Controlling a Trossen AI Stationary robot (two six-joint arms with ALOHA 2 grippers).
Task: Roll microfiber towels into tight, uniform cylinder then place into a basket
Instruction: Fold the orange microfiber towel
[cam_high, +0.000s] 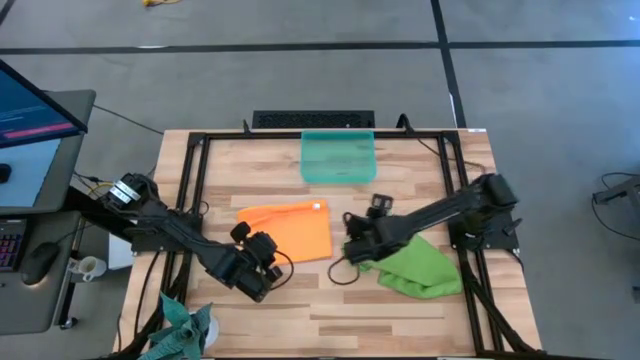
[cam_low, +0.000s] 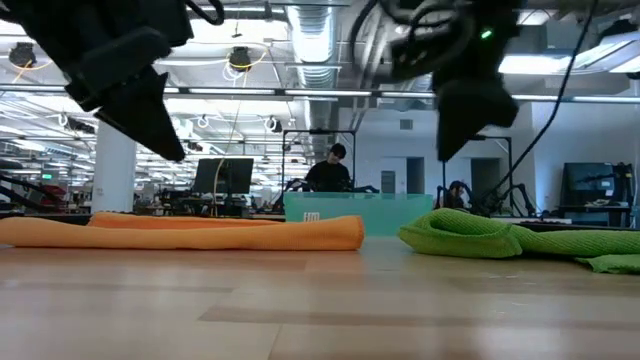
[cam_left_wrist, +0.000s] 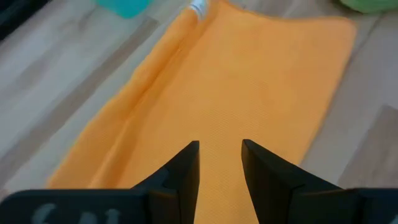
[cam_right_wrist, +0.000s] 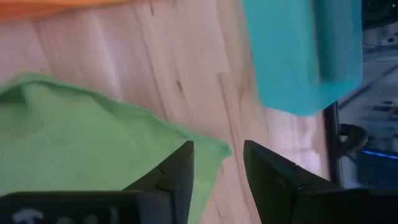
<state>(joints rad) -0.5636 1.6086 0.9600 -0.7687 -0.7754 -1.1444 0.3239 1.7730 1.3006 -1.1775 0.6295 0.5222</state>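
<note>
The orange towel (cam_high: 290, 231) lies flat on the table's middle, with a fold along one edge (cam_left_wrist: 155, 74). The lime green towel (cam_high: 420, 265) lies crumpled to its right. The teal basket (cam_high: 338, 157) stands at the far middle. My left gripper (cam_high: 262, 250) is open, just above the orange towel's near left corner; it also shows in the left wrist view (cam_left_wrist: 221, 155). My right gripper (cam_high: 358, 232) is open, above the green towel's left corner (cam_right_wrist: 205, 149). In the low view both grippers hang clear of the towels, the left (cam_low: 165, 140) and the right (cam_low: 455, 140).
A dark teal-grey cloth (cam_high: 185, 325) lies at the table's near left corner. A black frame (cam_high: 200, 180) runs along the table's sides. A black cable loops from each gripper. A person (cam_low: 330, 170) shows in the room beyond.
</note>
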